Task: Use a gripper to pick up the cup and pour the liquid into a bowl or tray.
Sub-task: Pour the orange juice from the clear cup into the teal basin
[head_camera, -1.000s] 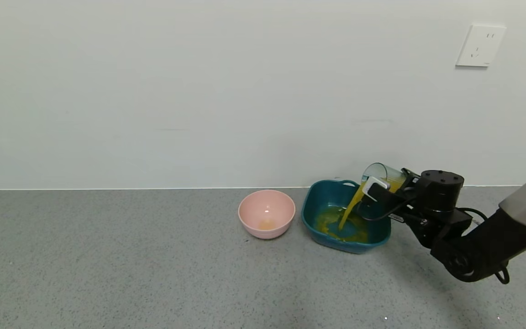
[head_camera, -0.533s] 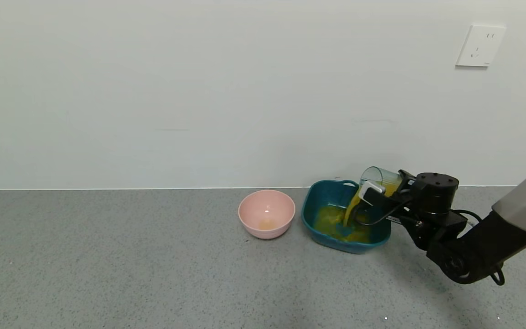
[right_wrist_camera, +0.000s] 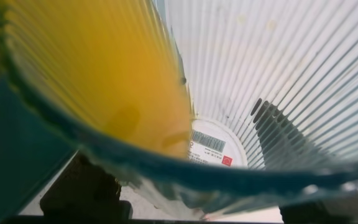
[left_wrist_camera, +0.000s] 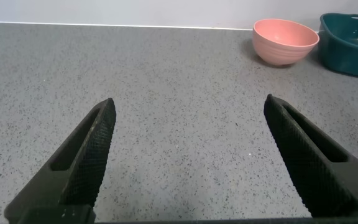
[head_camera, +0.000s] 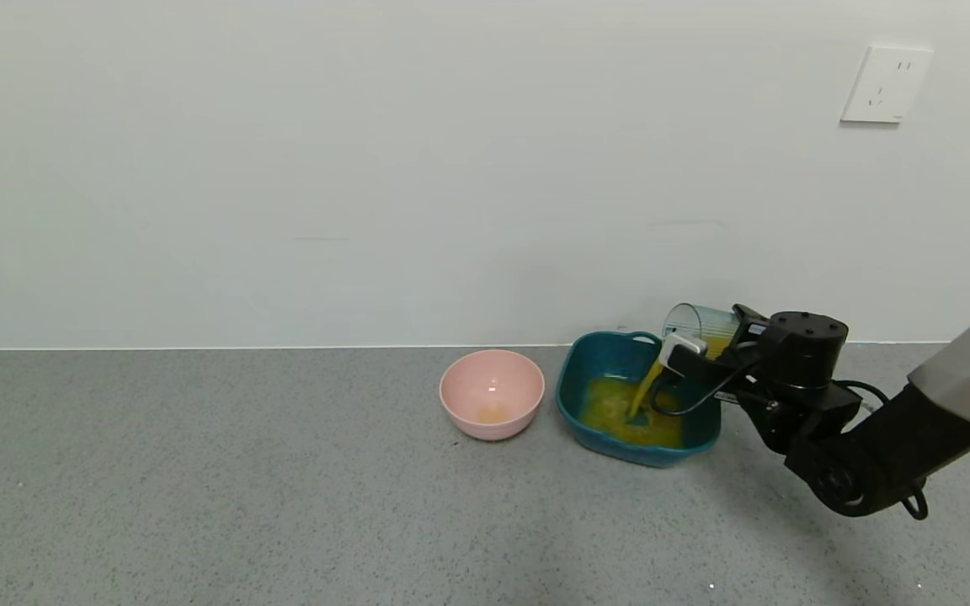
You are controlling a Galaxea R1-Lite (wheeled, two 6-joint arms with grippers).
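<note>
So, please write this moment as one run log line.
phase: pouring | right gripper: shut on cup, tilted | liquid: streaming into teal tub | left gripper: open, idle

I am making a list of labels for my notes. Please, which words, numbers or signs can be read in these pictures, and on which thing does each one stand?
None can be read.
Sticker on the bottom of the cup: a barcode and a small red mark, print too blurred to read.
Wall socket: no lettering visible.

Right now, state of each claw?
Left claw: open, holding nothing, over bare grey countertop.
Right claw: shut on the cup, tipped and pouring orange liquid into the teal tub.
</note>
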